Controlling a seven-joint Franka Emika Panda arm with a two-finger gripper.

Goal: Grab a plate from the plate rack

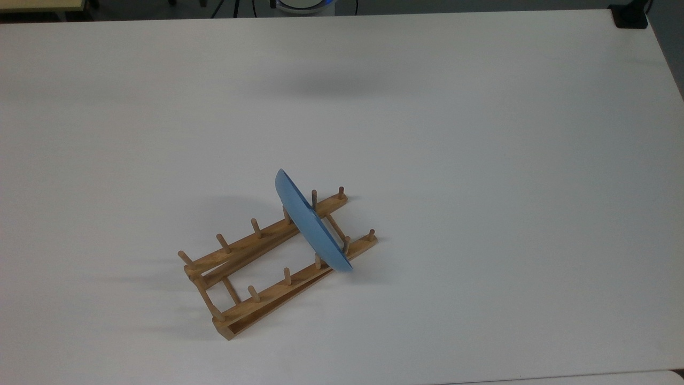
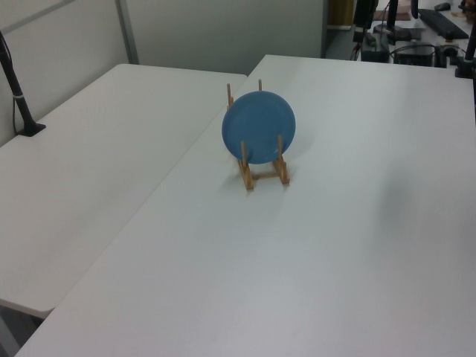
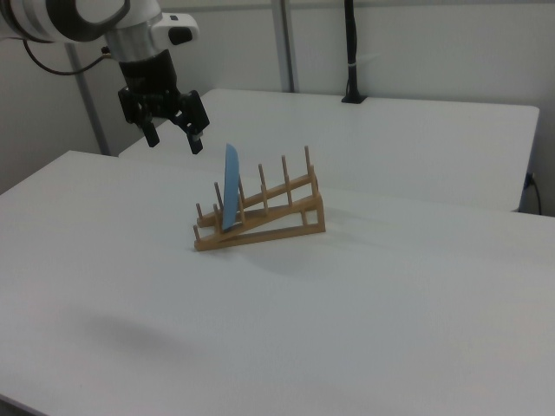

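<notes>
In the right view the gripper [image 3: 173, 137] hangs empty, fingers apart, so this looks like the approach step. Below and right of it, the plate [image 3: 231, 187] stands on edge in the plate rack [image 3: 260, 220] on the bench [image 3: 390, 286]. Next it likely must descend astride the rim.

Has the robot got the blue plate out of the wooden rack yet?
Not yet. The plate stands on edge between the pegs of the plate rack. In the right view, the robot's hand is open, empty, up in the air to the plate's left. Left to do: come down, grab the rim, lift it out.
</notes>
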